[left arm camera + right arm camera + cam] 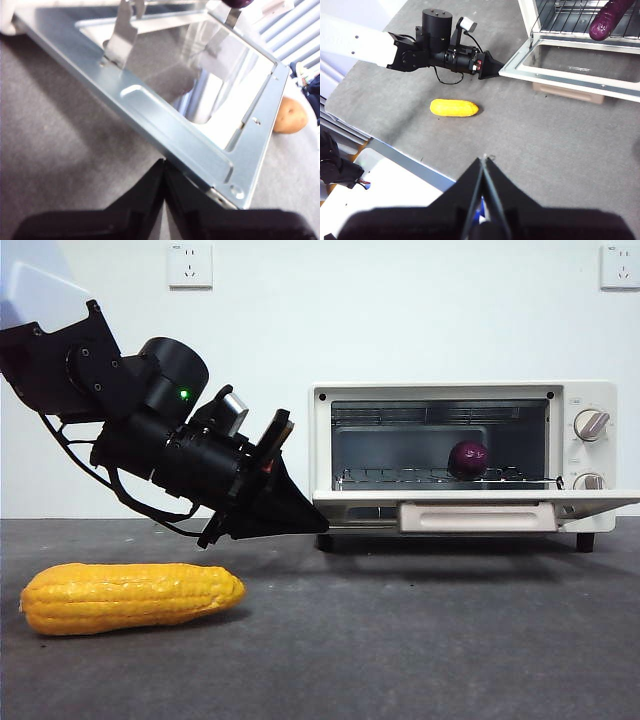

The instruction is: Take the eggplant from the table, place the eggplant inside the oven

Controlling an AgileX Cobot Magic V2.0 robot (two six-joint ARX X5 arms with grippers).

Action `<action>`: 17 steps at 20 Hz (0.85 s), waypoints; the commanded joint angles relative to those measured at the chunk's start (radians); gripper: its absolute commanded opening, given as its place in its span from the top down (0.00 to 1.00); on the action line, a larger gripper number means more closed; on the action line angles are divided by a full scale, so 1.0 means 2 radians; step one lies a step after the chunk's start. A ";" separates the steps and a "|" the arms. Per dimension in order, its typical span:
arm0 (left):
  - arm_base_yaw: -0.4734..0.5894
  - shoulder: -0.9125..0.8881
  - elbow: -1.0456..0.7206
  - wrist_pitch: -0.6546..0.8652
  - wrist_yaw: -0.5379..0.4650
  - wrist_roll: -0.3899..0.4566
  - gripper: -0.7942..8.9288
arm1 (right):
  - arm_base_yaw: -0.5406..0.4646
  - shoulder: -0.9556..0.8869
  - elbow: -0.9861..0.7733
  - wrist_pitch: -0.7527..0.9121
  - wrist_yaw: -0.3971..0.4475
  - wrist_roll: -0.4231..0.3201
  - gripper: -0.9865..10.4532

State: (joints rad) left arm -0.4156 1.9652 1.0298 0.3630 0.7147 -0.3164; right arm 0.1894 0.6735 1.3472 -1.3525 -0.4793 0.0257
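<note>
The eggplant [468, 458] lies on the wire rack inside the oven [592, 455], seen end-on from the front and lengthwise in the right wrist view [609, 21]. The oven door [470, 498] hangs open and level. My left gripper [312, 524] is shut with nothing in it, its tip right at the door's left corner [164, 165], just above the table [420, 640]. The right wrist view also shows the left gripper [495, 66] at that corner. My right gripper [484, 160] is shut and empty, high over the table and away from the oven.
A yellow corn cob [130, 597] lies on the table left of the oven, below the left arm; the right wrist view shows the corn cob [454, 107] too. A brown potato [290, 115] sits beyond the far side of the door.
</note>
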 commanded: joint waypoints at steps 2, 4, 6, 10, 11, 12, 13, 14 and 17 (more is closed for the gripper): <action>-0.002 0.005 -0.001 0.044 0.009 -0.024 0.93 | 0.001 -0.002 0.001 -0.012 -0.002 -0.006 0.92; 0.001 0.005 0.002 0.069 0.009 -0.040 0.93 | 0.001 -0.002 0.001 -0.012 -0.002 -0.006 0.92; 0.004 0.005 0.008 0.085 0.002 -0.050 0.93 | 0.001 -0.002 0.001 -0.012 -0.002 -0.006 0.92; 0.007 0.005 0.028 0.085 -0.033 -0.050 0.93 | 0.001 -0.002 0.001 -0.012 -0.002 -0.006 0.92; 0.008 0.005 0.036 0.085 -0.042 -0.049 0.93 | 0.001 -0.002 0.001 -0.012 -0.001 -0.006 0.92; 0.008 0.005 0.044 0.085 -0.045 -0.049 0.93 | 0.001 -0.002 0.001 -0.012 -0.001 -0.006 0.92; 0.008 0.005 0.055 0.085 -0.048 -0.046 0.93 | 0.001 -0.002 0.001 -0.012 0.000 -0.006 0.92; 0.008 0.005 0.063 0.085 -0.056 -0.046 0.93 | 0.001 -0.002 0.001 -0.012 0.000 -0.006 0.92; 0.009 0.005 0.091 0.084 -0.087 -0.040 0.93 | 0.001 -0.002 0.001 -0.012 0.000 -0.006 0.92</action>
State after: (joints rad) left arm -0.4019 1.9652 1.2167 0.5205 0.5434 -0.4046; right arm 0.1894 0.6735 1.3472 -1.3525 -0.4786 0.0254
